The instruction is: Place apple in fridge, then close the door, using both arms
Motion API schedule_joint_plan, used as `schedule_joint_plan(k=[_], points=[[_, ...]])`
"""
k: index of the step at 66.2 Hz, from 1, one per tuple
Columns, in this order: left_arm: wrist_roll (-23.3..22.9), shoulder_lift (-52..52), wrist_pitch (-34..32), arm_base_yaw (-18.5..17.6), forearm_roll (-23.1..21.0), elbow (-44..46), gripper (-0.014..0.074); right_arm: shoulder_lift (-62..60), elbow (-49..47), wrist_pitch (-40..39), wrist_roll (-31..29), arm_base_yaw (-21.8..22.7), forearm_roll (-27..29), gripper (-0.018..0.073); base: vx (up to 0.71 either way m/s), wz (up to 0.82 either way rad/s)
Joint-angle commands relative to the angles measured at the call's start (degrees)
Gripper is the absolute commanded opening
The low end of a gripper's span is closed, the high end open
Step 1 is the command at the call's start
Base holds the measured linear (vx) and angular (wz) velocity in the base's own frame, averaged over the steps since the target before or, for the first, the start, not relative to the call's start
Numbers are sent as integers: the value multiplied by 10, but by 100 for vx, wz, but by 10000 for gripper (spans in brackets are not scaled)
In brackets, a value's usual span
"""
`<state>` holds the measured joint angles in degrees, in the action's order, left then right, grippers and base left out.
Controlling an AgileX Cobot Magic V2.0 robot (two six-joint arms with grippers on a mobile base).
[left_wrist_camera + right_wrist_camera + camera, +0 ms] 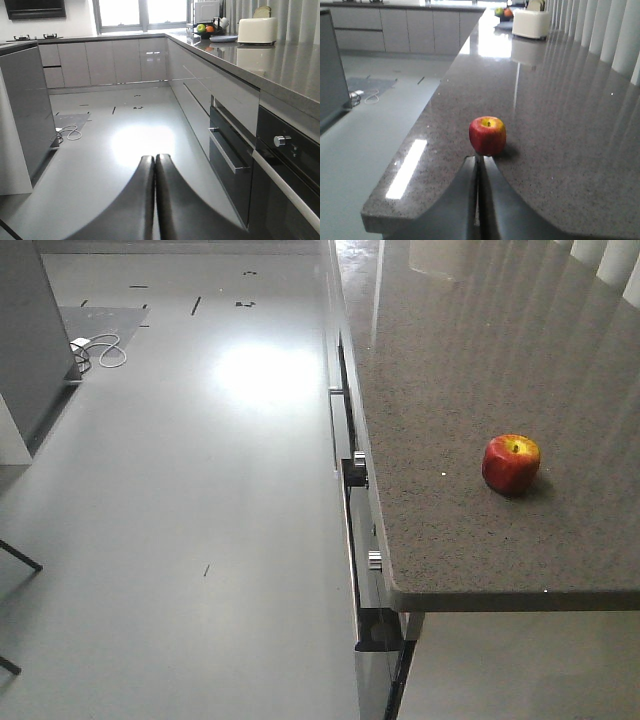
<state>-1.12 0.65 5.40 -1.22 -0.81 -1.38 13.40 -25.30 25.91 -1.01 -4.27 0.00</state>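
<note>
Right tool [479, 161] clenched on nothing, near 1 apple [487, 135] on the counter [560, 150]; left tool [154, 161] clenched too, above the floor [125, 140]. Far basket [204, 35] holds 2: 1 green fruit [201, 28], 1 orange fruit [210, 29].

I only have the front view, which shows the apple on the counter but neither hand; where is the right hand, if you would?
Observer: The right hand is shut, low over the counter's near edge, pointing at the apple close ahead of it.
Operator: Thank you, and the left hand?
Observer: The left hand is shut too, out over the floor beside the oven, facing the far cabinets.
Operator: Is anything further along the counter?
Observer: Yes, a white toaster stands near the far end.
</note>
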Motion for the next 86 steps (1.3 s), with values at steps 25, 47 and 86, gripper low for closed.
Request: schedule_joint_plan(k=[25,47,86], points=[[-6,8,-44,-5,-1,10,-6,235,-142,132,-2,3,6,434,0,0],[-6,8,-44,-5,-1,10,-6,395,-202,138,15,3,0,625,0,0],[-6,8,-44,-5,-1,10,-6,676,-424,171,25,3,-42,611,0,0]])
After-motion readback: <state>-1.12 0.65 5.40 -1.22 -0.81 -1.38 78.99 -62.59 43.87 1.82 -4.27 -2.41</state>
